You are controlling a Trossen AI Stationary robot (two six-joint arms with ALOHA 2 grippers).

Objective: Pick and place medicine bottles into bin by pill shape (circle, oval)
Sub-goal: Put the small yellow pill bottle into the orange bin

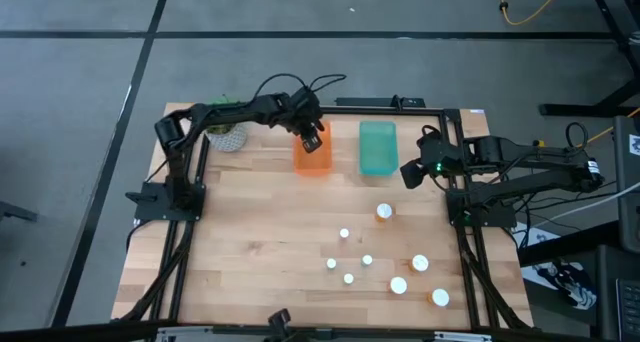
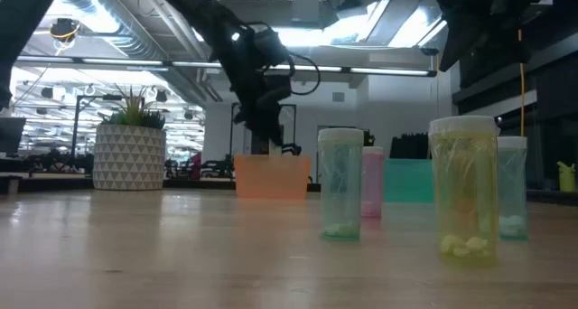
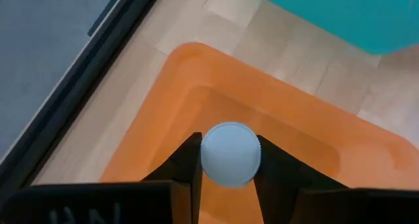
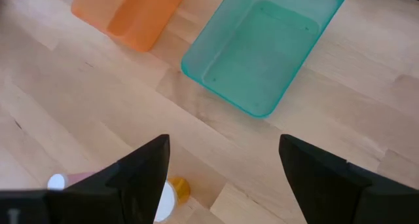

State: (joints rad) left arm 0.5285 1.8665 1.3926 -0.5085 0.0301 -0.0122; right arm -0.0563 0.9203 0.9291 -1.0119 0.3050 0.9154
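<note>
You're at the placing step: your left end effector (image 3: 226, 168) is clamped on a bottle (image 3: 230, 154) above the orange bin (image 3: 163, 106). The bottle's long axis runs vertical, cap up. Next, part the fingers so it drops inside. Your right end effector (image 4: 222, 165) waits half open, empty, near the teal bin (image 4: 262, 47).
</note>
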